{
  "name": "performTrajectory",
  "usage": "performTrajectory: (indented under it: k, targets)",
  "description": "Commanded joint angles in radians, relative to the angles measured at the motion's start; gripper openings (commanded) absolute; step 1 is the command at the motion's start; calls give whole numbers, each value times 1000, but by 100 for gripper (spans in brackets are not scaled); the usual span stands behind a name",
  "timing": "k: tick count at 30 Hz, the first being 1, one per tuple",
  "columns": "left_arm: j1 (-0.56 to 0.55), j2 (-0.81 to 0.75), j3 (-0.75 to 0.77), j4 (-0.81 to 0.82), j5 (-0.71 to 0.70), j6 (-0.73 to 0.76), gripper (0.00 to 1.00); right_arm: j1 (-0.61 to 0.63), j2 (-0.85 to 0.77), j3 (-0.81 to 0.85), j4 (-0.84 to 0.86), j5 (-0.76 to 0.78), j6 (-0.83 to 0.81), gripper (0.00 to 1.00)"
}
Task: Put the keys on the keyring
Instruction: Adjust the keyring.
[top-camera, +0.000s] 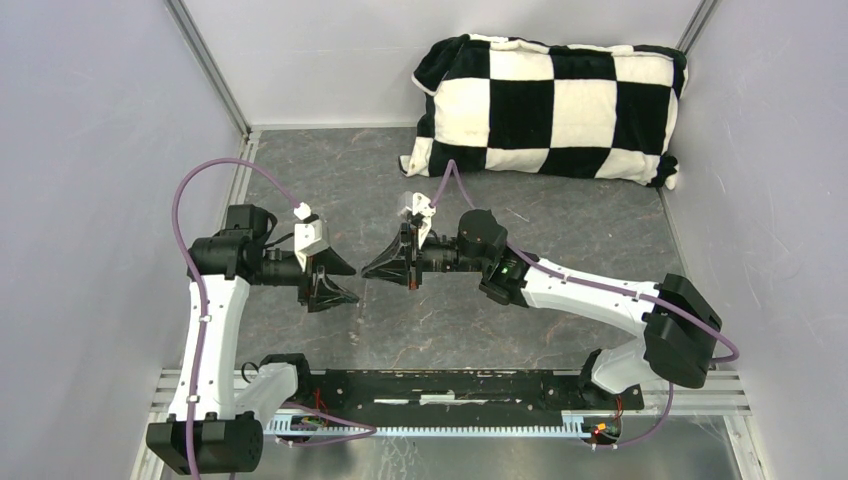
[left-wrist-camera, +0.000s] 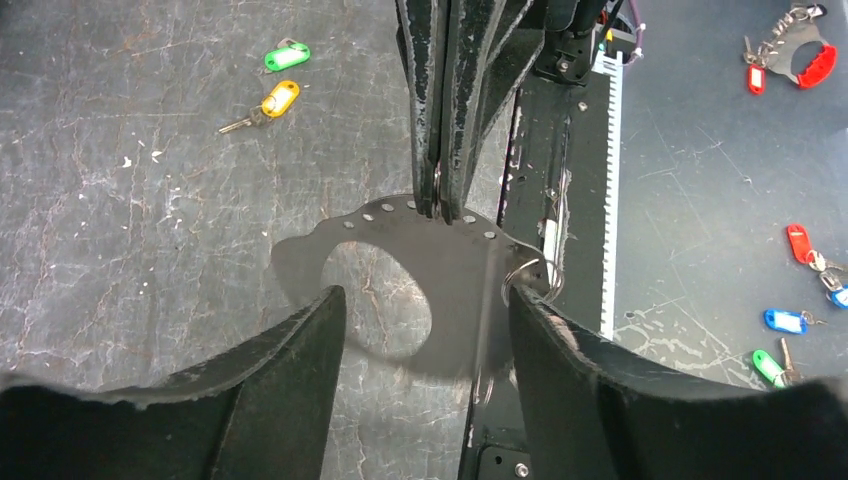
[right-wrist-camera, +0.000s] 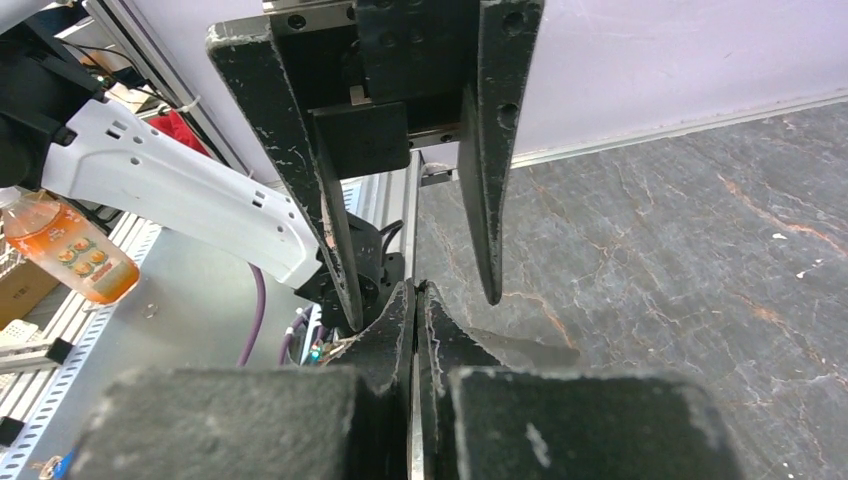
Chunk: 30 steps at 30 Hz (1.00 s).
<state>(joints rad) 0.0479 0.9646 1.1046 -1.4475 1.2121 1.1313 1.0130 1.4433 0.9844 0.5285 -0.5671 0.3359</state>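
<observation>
Two keys lie on the dark table, one with a green head and one with a yellow head, far from both grippers. The keyring, a silvery wire loop, hangs at the corner of a flat grey plate that has small holes and a large cut-out. My right gripper reaches in level from the side and is shut on the plate's top edge. My left gripper is open, with its fingers either side of the plate's lower part. Its right fingertip touches the keyring. From above, both grippers meet mid-table.
A black-and-white checkered cushion lies at the back right of the table. The black base bar and toothed rail run along the near edge. Beyond it lie other tagged keys and a red-handled bunch. An orange drink bottle stands off the table.
</observation>
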Motion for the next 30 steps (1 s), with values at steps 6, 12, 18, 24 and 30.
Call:
performTrajectory:
  k: [6, 12, 18, 24, 30]
  targets:
    - [-5, -4, 10, -16, 79, 19, 89, 60, -20, 77, -76, 178, -71, 0]
    - [-12, -18, 0, -15, 83, 33, 95, 117, -33, 122, -171, 426, -125, 0]
    - [-13, -25, -51, 176, 82, -169, 100, 171, -48, 129, -158, 582, -119, 0]
    - [-13, -60, -97, 328, 104, -323, 100, 219, -40, 134, -129, 694, -94, 0]
    - [-13, -67, -142, 393, 28, -324, 91, 268, -20, 163, -119, 770, -84, 0]
